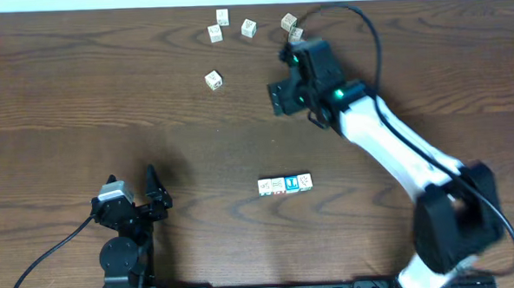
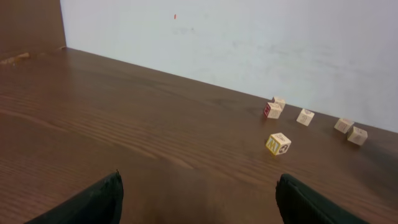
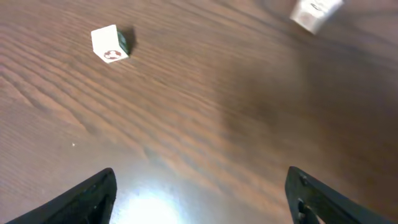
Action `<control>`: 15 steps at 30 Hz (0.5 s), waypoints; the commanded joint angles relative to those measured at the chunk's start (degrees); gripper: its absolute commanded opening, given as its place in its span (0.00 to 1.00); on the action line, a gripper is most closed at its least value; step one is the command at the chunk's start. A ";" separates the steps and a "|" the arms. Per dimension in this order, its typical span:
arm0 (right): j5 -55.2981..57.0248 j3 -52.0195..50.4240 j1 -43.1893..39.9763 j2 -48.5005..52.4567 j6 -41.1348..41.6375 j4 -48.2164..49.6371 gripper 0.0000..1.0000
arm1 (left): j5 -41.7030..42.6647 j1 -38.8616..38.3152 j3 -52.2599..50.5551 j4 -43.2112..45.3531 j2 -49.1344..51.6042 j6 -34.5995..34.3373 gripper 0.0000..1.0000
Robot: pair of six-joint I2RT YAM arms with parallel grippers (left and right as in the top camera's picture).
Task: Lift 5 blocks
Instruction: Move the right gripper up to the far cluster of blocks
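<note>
Starting nearest the robot: the left gripper (image 2: 199, 182) sits parked at about 7 o'clock on the table (image 1: 64, 109). Its fingers are spread wide with nothing between them, and its camera just looks up the wood at the far stuff.

A bit past that, around 6 o'clock from the table's middle, is a tidy row of blocks (image 1: 285, 185) set edge to edge. It looks like four to me, though they're tiny. One of them is the blue-faced block (image 1: 291, 184).

Further out at roughly 1 o'clock is the right gripper (image 3: 200, 185). It's released, jaws wide apart over bare wood and gripping nothing. In its own view there's one cube with a reddish print at 10 o'clock and a blurry one at 1 o'clock, both well clear of the fingers. I can't tell which cubes those are in the overhead view.

At about 11 o'clock a yellow block (image 1: 213, 80) sits alone. Beyond it, up at 12 o'clock by the far edge, are five loose pale cubes (image 1: 248, 27), and two of them are close to the right gripper.

My read is that the row counts as dealt with and the right arm is out hunting for the fifth, probably the yellow one. So we're at the approach step, before any grab. The next move needs the open jaws centred over one cube and lined up with its flat sides. Then it has to drop low enough to pinch and close without nudging a neighbour.
</note>
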 commanded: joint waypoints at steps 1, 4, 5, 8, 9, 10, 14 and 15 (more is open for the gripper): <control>-3.37 7.98 1.77 6.29 -5.31 -0.44 0.86 | -0.52 -0.13 -1.40 -1.73 -0.33 0.33 0.79; -3.85 14.58 2.82 12.37 -8.07 -1.49 0.89 | -0.52 -0.13 -1.40 -1.73 -0.33 0.33 0.79; -4.07 16.39 3.04 14.03 -9.07 -1.68 0.89 | -0.52 -0.13 -1.40 -1.73 -0.33 0.33 0.79; -4.31 22.34 3.76 19.80 -12.79 -2.38 0.93 | -0.52 -0.13 -1.40 -1.73 -0.33 0.33 0.79; -4.57 23.82 3.96 21.14 -13.81 -2.67 0.93 | -0.52 -0.13 -1.40 -1.73 -0.33 0.33 0.79; -5.18 25.49 4.17 22.82 -15.17 -2.71 0.95 | -0.52 -0.13 -1.40 -1.73 -0.33 0.33 0.79; -7.10 31.43 5.05 28.44 -19.63 -2.67 0.98 | -0.52 -0.13 -1.40 -1.73 -0.33 0.33 0.79; -7.80 32.70 5.22 29.57 -20.61 -2.69 0.98 | -0.52 -0.13 -1.40 -1.73 -0.33 0.33 0.79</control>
